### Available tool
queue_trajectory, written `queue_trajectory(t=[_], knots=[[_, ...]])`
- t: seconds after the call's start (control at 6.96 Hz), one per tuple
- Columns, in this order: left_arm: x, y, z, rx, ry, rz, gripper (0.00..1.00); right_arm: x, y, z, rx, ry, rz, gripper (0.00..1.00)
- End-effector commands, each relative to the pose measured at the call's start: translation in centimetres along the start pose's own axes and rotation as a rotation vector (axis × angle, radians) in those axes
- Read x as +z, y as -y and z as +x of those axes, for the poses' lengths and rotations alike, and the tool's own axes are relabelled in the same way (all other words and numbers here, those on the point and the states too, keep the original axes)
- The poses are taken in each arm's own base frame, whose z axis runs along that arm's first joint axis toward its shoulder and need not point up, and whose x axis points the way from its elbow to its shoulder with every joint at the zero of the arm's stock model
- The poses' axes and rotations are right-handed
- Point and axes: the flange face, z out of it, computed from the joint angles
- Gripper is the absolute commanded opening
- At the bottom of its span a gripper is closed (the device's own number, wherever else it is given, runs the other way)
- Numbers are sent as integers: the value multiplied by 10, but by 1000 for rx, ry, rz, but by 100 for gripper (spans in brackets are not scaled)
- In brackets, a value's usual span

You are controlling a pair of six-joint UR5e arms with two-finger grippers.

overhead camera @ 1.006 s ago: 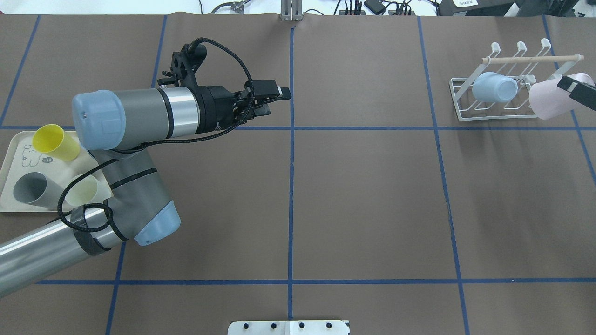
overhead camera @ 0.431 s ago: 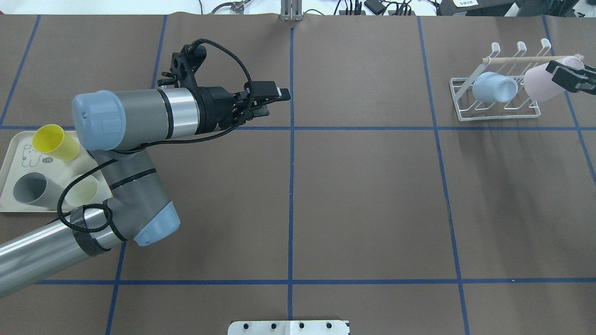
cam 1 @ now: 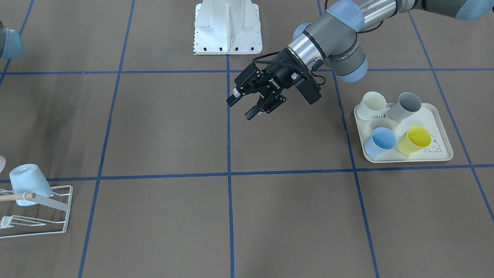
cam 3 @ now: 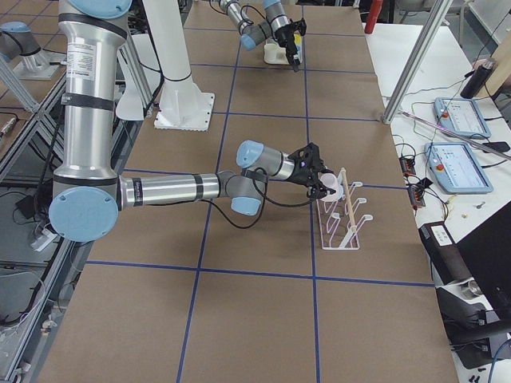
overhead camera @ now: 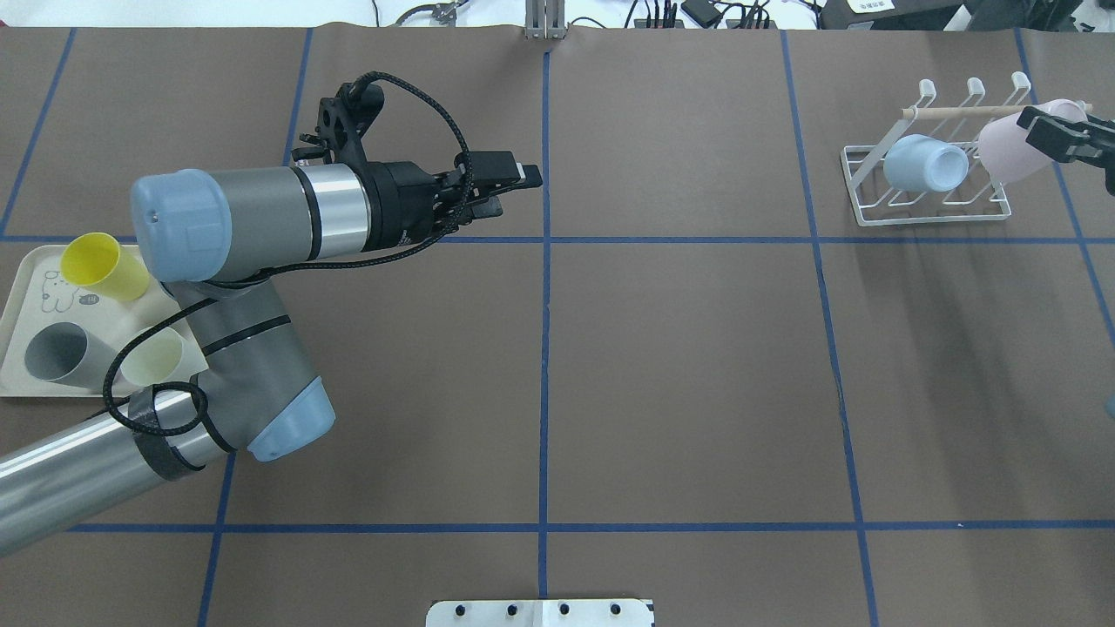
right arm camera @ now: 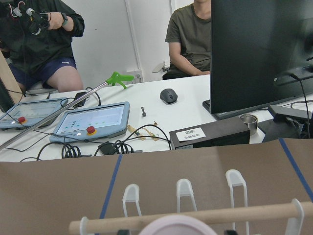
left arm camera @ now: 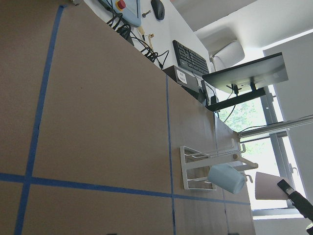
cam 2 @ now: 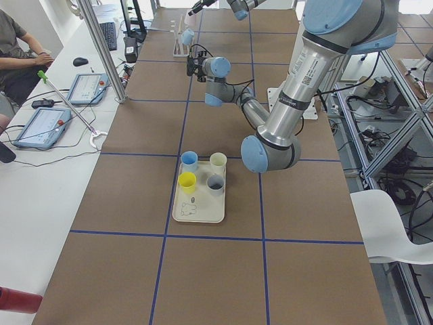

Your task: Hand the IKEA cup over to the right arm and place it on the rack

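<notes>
Pink cup (overhead camera: pixel 1006 150) pinched in the right end effector (overhead camera: pixel 1067 139), rack (overhead camera: pixel 949 111) just ahead of it, left end effector (cam 1: pixel 241 108) spread empty: handover looks done, only seating and release remain.

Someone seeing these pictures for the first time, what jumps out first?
The left arm stretches toward mid-table, the left gripper empty with jaws open. At the table's right end, the right gripper holds a pink cup at the rack, beside a blue cup on it. Four coloured cups sit on a cream tray.
</notes>
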Motion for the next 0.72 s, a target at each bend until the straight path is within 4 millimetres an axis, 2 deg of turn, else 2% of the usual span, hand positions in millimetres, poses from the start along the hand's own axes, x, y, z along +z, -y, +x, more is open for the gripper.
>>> queue_trajectory(t=[0.0,0.57], knots=[[-1,0,1,-1,-3,1,80,13,-2,3,3,-9,-5,0],[-2,0,2,-1,-4,1,80,30,-7,8,6,-22,-23,0]])
